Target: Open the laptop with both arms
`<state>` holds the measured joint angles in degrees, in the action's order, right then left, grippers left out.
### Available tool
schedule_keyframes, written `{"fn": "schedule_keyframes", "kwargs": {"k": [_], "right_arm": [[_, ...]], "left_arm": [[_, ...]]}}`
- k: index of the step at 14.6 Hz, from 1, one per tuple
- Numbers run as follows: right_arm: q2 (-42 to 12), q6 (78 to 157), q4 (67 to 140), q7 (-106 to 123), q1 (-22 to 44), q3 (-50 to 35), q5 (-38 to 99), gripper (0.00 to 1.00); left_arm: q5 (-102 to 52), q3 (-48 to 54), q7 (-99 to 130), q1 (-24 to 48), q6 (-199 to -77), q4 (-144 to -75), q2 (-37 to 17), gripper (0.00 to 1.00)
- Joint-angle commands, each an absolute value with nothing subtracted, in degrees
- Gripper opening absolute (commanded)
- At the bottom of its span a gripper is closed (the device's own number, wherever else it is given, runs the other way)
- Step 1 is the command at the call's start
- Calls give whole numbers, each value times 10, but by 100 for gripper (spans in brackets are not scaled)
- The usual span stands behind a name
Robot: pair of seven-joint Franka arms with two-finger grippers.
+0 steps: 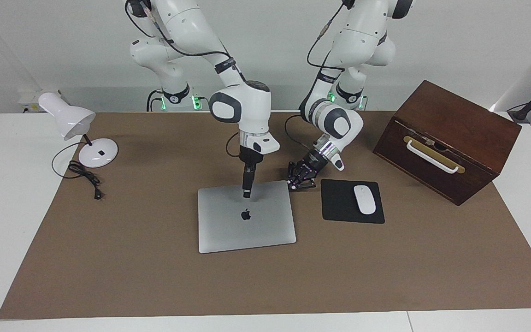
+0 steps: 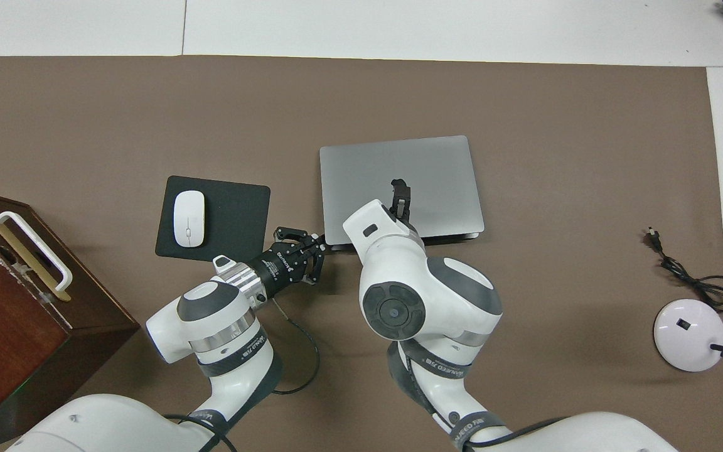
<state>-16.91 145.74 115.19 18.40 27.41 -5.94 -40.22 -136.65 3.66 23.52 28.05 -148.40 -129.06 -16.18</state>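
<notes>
Silver laptop [image 1: 246, 216] closed, flat on brown mat [image 1: 155, 258], beside mouse pad [image 1: 352, 201]. Right gripper [image 1: 247, 193] over lid near logo, tip down; finger gap not readable. Left gripper [image 1: 300, 180] at laptop's robot-side corner toward pad, fingertips pinched together, contact unclear. Counts: one laptop, one pad, one mouse [image 1: 364, 199], two arms. Overhead: right arm hides laptop's near edge.

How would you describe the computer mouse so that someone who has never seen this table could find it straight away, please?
Start from the big dark wooden box at the left arm's end of the brown table mat. Between it and the closed silver laptop lies a black mouse pad. The mouse rests on that pad: a small, smooth white oval, the only white thing there.
</notes>
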Motion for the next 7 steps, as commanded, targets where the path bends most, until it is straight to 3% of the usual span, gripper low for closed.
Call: {"fn": "schedule_keyframes", "kwargs": {"k": [1,7], "right_arm": [[-188,1479,1142,165,271,-58,-425,100],[-193,1476,1131,135,272,-57,-463,100]], "left_arm": [[-1389,43,224,288,-1504,-1269,-178,0],[-1392,48,224,289,-1506,-1263,-188,0]]}}
